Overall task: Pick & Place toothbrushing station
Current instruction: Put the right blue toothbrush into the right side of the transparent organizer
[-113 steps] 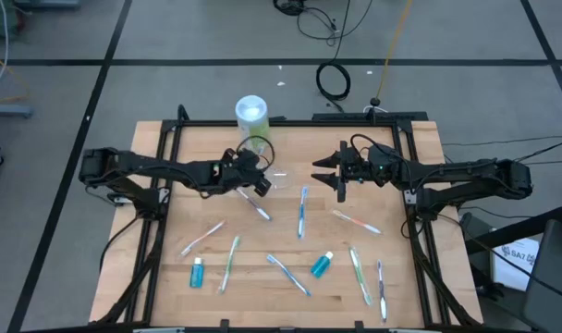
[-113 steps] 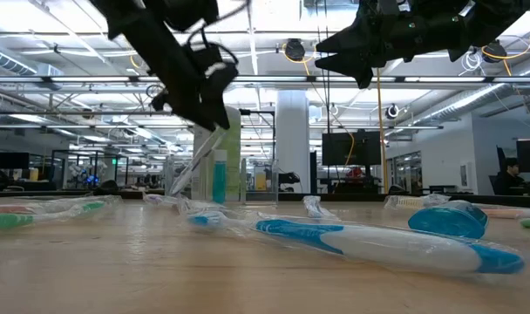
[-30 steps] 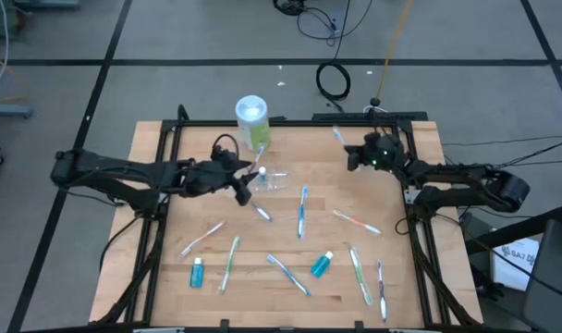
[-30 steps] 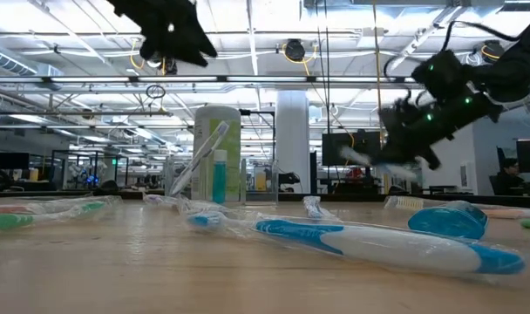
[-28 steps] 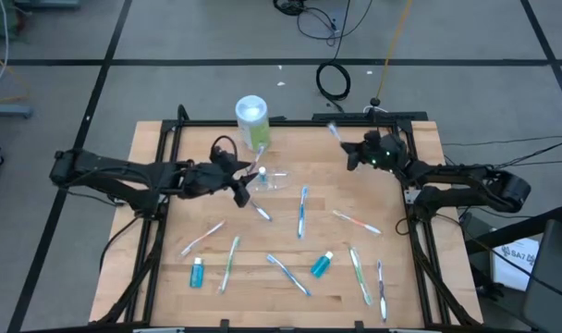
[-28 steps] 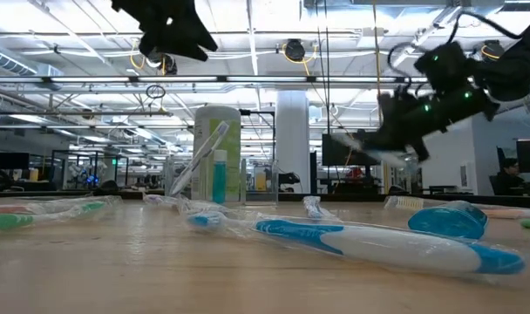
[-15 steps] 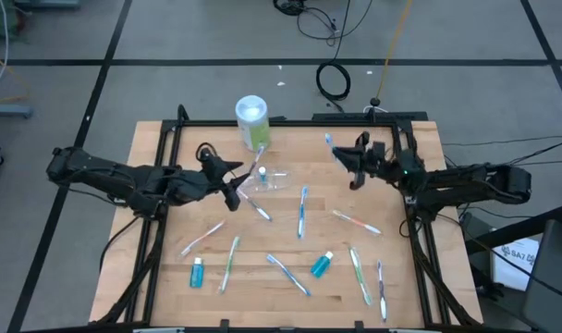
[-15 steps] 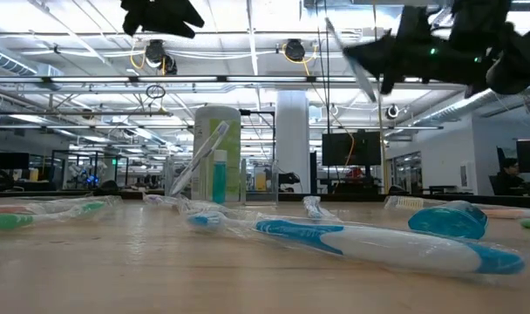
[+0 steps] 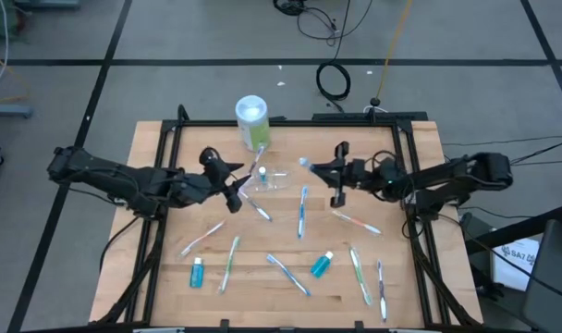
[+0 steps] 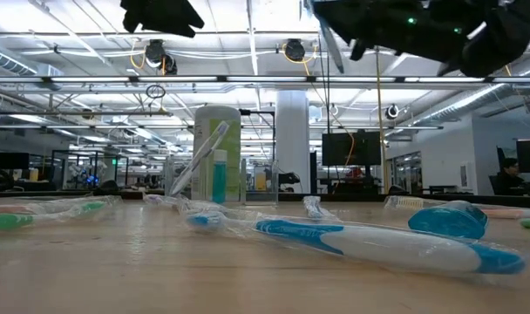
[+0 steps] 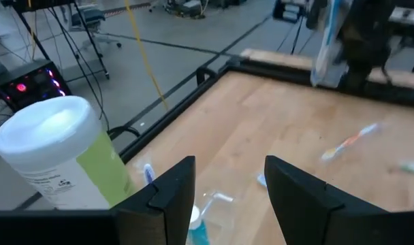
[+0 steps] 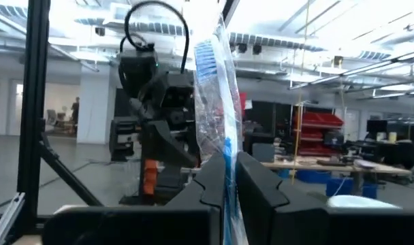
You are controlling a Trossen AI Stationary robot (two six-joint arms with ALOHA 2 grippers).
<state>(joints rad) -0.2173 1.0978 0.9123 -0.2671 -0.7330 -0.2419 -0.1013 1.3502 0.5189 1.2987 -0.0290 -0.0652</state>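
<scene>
Right gripper (image 9: 329,172) is raised over the table's (image 9: 420,287) rear centre, fingers pinched on a wrapped blue-and-white toothbrush (image 12: 217,88), whose head (image 9: 304,163) points toward the clear container (image 9: 272,179). That container sits beside the green-and-white canister (image 9: 251,119) and appears to hold a toothbrush and a teal tube, though the high view is poor there. Left gripper (image 9: 232,184) hovers just left of it, fingers (image 11: 169,194) spread, empty. Remaining toothbrushes and two teal tubes (image 9: 322,265) lie scattered on the table.
</scene>
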